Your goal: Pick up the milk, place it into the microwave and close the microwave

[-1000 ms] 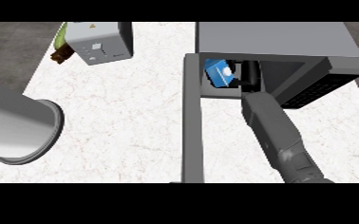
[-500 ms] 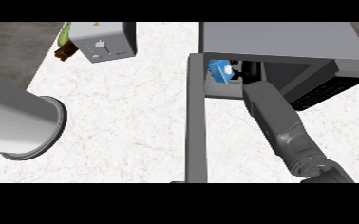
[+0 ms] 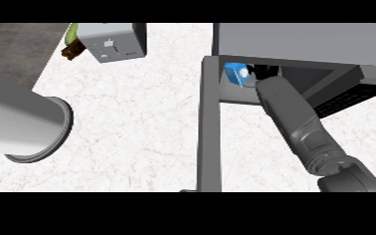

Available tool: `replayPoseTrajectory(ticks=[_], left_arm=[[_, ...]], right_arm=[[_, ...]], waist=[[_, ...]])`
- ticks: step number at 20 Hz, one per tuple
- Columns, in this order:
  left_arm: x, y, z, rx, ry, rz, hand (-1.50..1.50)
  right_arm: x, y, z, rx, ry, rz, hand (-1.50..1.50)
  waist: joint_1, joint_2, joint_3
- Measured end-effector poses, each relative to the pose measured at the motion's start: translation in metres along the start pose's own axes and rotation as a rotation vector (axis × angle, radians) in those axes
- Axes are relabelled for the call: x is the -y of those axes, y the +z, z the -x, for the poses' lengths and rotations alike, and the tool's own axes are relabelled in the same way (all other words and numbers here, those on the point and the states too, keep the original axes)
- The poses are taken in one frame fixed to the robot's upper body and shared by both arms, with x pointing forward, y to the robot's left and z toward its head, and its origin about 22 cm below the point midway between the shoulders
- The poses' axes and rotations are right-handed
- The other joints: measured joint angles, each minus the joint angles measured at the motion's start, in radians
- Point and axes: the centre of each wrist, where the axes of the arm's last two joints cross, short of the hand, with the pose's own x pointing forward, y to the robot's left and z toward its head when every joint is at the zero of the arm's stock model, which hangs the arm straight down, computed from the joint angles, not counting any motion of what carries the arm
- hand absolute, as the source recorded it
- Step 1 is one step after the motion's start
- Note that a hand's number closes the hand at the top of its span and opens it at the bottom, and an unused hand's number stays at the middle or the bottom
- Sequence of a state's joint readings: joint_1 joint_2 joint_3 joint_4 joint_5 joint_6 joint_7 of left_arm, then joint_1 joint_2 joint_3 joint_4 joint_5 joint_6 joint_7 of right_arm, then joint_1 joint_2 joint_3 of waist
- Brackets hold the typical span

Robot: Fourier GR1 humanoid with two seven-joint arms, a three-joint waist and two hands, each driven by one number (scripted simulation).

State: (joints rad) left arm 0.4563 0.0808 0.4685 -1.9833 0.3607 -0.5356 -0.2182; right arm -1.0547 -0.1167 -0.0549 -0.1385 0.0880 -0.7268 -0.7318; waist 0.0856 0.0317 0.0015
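Note:
The milk (image 3: 235,73), a small blue carton, sits just inside the open microwave (image 3: 294,40) at the left of its cavity. My right forearm runs up from the lower right into the opening. The black right hand (image 3: 266,71) is against the carton's right side with its fingers curled on it, though the forearm hides most of the hand. The microwave door (image 3: 210,129) stands swung open and shows edge-on as a long grey bar toward the lower edge. My left hand does not show.
A grey toaster-like box (image 3: 114,42) stands at the back left with a green and brown item (image 3: 71,45) behind it. A large grey cylinder (image 3: 29,124) lies at the left edge. White marble counter (image 3: 140,114) spreads between them.
My right arm has pushed further into the microwave and the milk has gone slightly deeper with it. The whole scene has slid a little rightward in view.

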Motion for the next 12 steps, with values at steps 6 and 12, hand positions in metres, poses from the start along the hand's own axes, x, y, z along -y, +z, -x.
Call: replayPoseTrajectory(ticks=[6, 12], left_arm=[[0.002, -0.009, 0.005, 0.002, 0.001, 0.012, -1.5], [0.0, -0.012, 0.009, -0.009, 0.006, 0.026, -1.5]], right_arm=[[0.015, -0.005, 0.011, -0.05, 0.028, 0.072, 1.5], [0.034, -0.007, 0.026, -0.095, 0.073, 0.109, 1.5]], waist=[[0.01, 0.012, 0.001], [0.023, 0.02, 0.002]])
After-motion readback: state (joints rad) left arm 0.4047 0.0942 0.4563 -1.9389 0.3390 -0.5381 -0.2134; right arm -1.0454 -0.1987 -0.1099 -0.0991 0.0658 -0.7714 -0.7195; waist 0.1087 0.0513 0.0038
